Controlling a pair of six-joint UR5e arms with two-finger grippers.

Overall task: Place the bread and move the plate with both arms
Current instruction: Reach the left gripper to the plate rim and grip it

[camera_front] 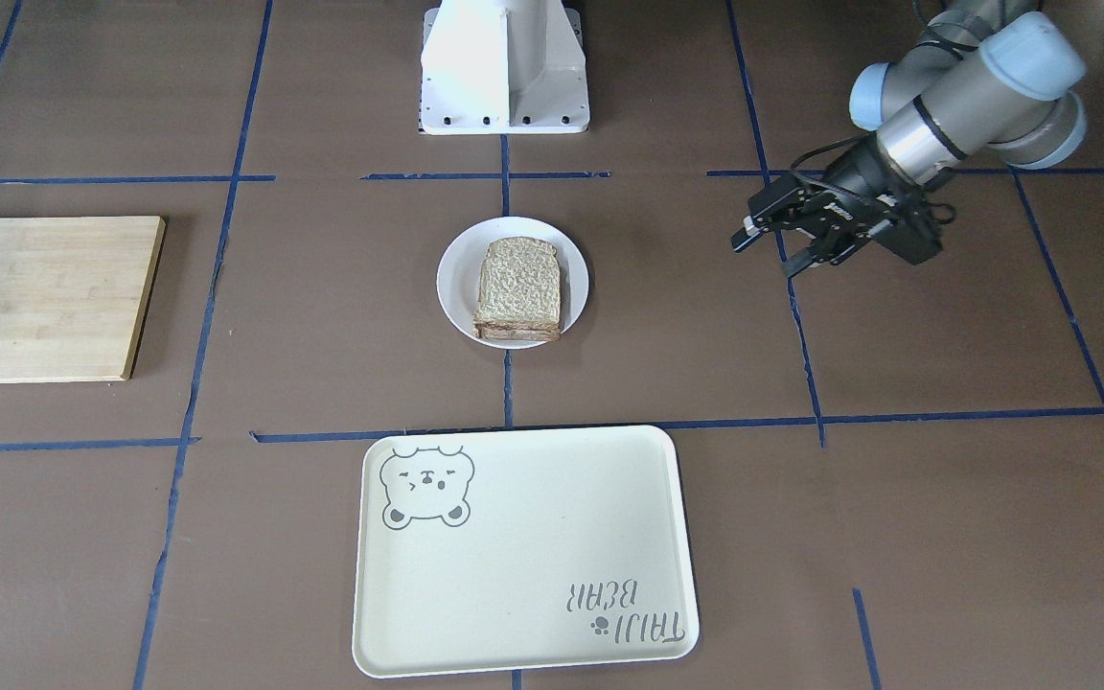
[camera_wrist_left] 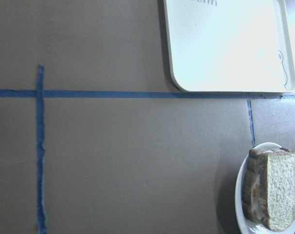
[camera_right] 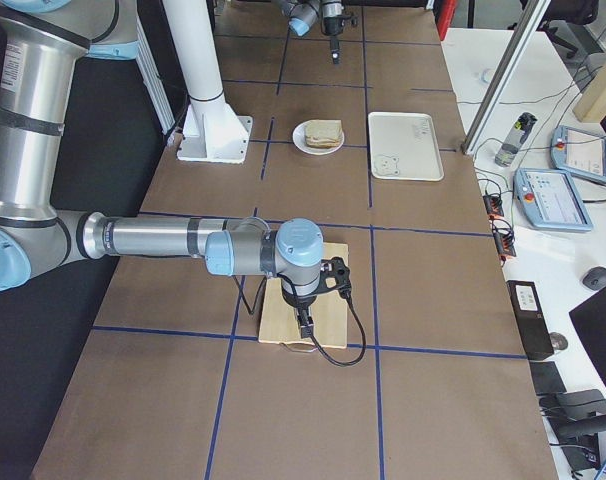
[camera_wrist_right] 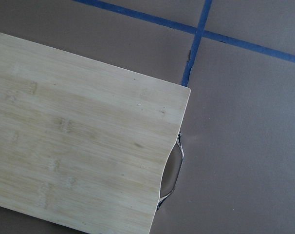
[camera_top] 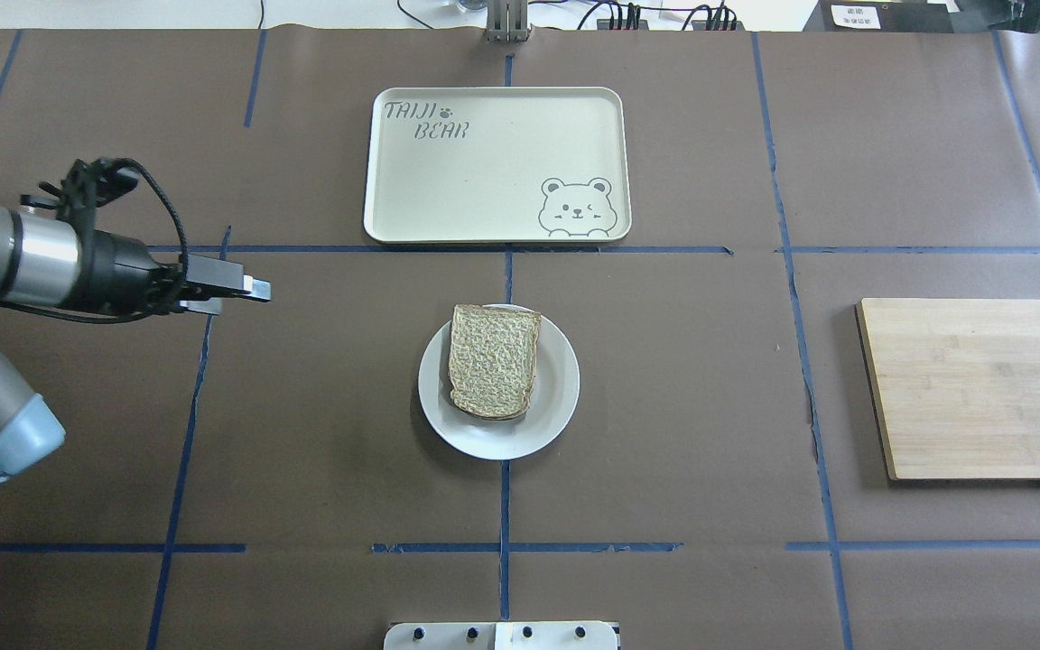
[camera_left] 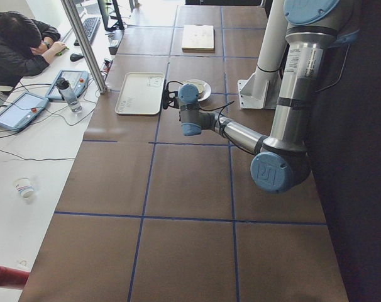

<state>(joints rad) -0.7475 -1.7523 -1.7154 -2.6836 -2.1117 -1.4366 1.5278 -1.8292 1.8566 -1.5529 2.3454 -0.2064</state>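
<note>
Resting place of the bread [camera_top: 493, 361]: top of a small stack on the plate [camera_top: 561, 390] (white and orange filling shows beneath it in the left wrist view).
Plate: mid-table, between the white robot base [camera_front: 504, 67] and the bear tray [camera_top: 493, 162], touching neither.
Left gripper [camera_front: 765, 257]: fingers spread wide, empty, held above the table well apart from the plate.
Right gripper [camera_right: 305, 325]: above the wooden board [camera_top: 980, 388]; whether its fingers are spread or closed, I cannot tell.
</note>
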